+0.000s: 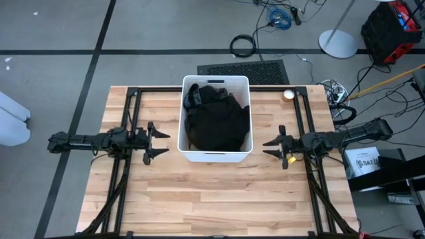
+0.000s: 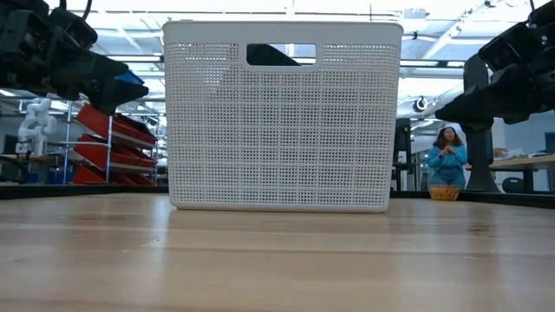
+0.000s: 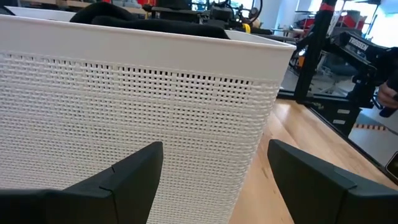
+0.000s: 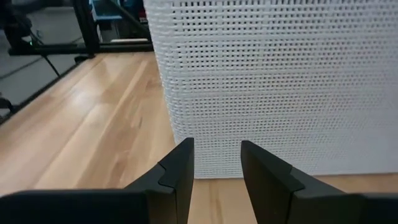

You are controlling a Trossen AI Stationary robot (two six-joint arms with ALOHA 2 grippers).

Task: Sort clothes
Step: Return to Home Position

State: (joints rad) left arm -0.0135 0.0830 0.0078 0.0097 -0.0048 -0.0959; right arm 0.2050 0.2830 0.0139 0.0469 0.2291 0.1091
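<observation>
Now: both arms flank the bin, apparently parked since nothing is left out.
Clothes [image 1: 216,123]: dark heap inside white bin [image 1: 216,157], far centre of table [image 1: 219,199].
Left pincer [image 1: 164,144]: wide, empty.
Right pincer [image 1: 266,147]: narrower gap, empty.

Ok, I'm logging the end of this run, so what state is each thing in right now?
white bin: upright, holding clothes.
dark clothes: piled inside the bin, nearly to its rim.
left pincer: open, empty, beside the bin's left wall, not touching.
right pincer: open, empty, beside the bin's right wall, not touching.
</observation>
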